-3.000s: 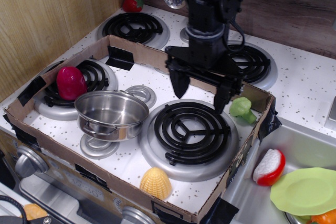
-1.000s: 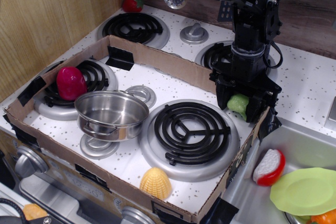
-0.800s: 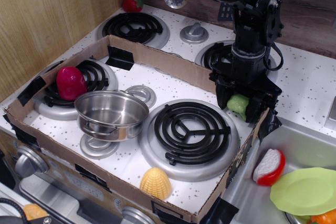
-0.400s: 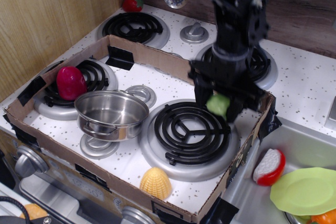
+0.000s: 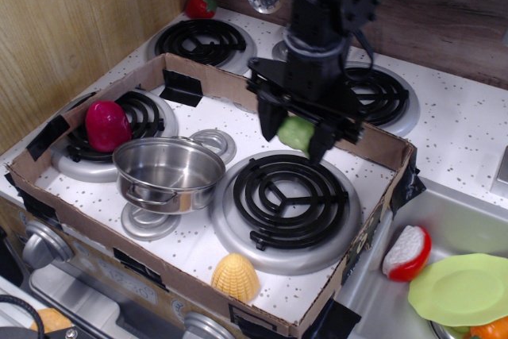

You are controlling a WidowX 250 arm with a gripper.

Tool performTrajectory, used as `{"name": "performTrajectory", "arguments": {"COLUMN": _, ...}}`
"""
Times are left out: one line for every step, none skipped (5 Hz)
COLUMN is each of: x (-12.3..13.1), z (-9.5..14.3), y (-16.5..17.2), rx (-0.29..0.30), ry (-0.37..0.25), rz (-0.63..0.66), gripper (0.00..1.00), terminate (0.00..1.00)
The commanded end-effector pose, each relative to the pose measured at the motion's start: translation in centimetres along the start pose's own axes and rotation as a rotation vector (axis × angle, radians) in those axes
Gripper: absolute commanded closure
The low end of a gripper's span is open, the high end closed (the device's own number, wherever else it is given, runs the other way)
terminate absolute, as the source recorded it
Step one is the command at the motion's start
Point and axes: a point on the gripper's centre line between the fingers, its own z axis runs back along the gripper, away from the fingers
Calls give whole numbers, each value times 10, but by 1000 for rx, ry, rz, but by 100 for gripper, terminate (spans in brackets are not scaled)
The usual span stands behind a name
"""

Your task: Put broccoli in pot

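A toy kitchen: a stovetop (image 5: pixel 468 129) with coil burners (image 5: pixel 290 190), control knobs (image 5: pixel 37 248) and a sink (image 5: pixel 444 220).

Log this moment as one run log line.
phase: carry | gripper: shut on broccoli, raised over front right burner | pot: empty, left of it | placed: no

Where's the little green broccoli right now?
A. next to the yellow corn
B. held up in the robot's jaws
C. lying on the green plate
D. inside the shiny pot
B: the broccoli hangs between the jaws above the stove, while the pot sits empty.
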Motion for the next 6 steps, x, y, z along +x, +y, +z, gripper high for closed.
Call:
{"name": "performTrajectory", "arguments": {"x": -5, "z": 12, "y": 45, "rx": -47, "ry": 66, "rz": -13, "gripper": 100, "terminate": 0}}
{"name": "performTrajectory", "arguments": {"x": -6, "z": 4, "y": 67, "rx": -78, "ry": 85, "rz": -57, "gripper": 100, "terminate": 0}}
{"name": "performTrajectory", "arguments": {"x": -14, "z": 4, "y": 81, "rx": -55, "ry": 64, "rz": -40, "gripper": 100, "terminate": 0}}
{"name": "performTrajectory", "arguments": {"x": -26, "z": 3, "y": 89, "rx": -35, "ry": 40, "rz": -17, "gripper": 100, "terminate": 0}}
{"name": "performTrajectory", "arguments": {"x": -34, "z": 2, "y": 94, "rx": -21, "ry": 24, "rz": 6, "gripper": 100, "terminate": 0}}
{"name": "performTrajectory", "arguments": {"x": -36, "z": 5, "y": 103, "rx": -63, "ry": 32, "rz": -35, "gripper": 0, "terminate": 0}}
